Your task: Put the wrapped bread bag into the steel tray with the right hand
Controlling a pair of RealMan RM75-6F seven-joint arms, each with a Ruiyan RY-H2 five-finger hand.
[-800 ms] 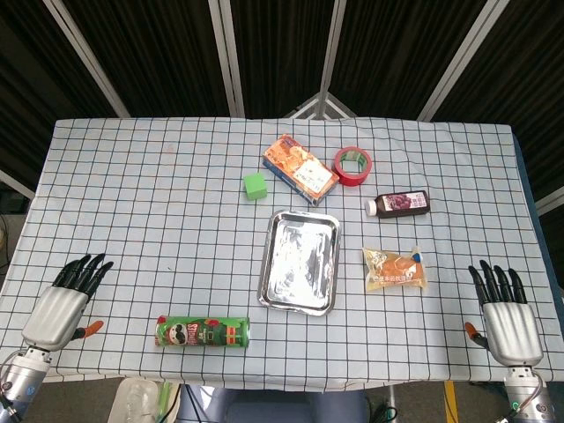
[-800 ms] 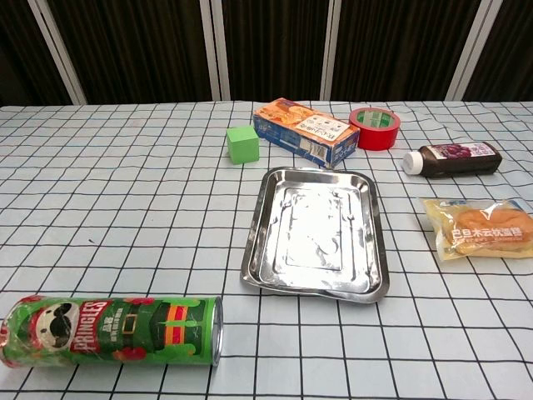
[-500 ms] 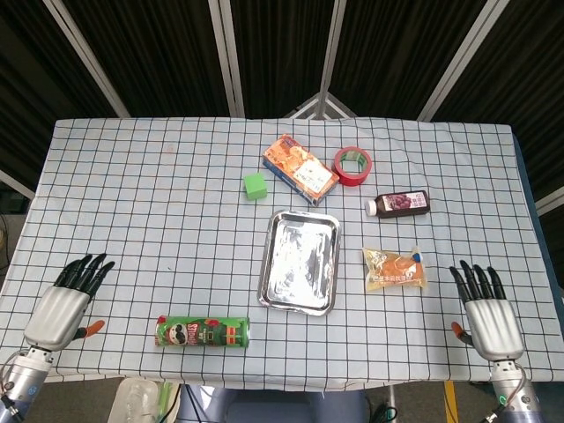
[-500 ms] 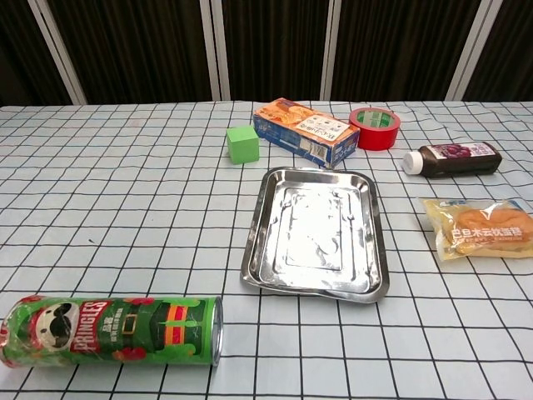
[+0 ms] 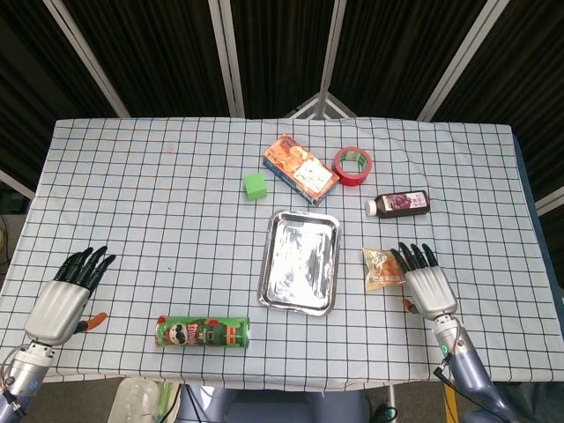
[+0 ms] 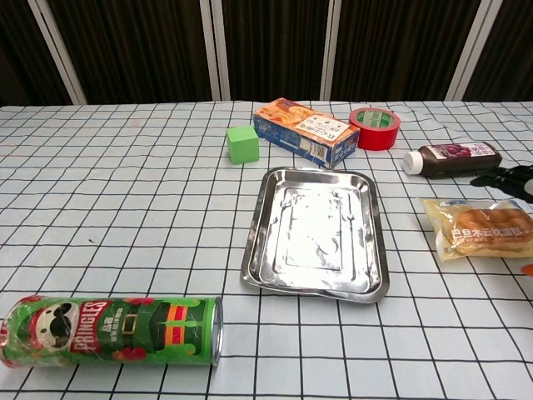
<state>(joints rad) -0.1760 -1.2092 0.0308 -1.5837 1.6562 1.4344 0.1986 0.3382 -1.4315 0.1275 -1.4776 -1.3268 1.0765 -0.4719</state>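
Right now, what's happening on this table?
The right robot hand is above the wrapped bread bag, fingers spread, not holding it. The bag lies flat on the cloth, right of the steel tray, which holds nothing. The left robot hand sits open near the table's left edge.

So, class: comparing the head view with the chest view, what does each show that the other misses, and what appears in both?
Only the head view shows the left hand and the whole right hand, open over the bread bag.

Only the chest view makes the Pringles can label readable; of the right hand it catches just dark fingertips and the orange thumb tip.

Both show the steel tray, green cube, box, red tape and bottle.
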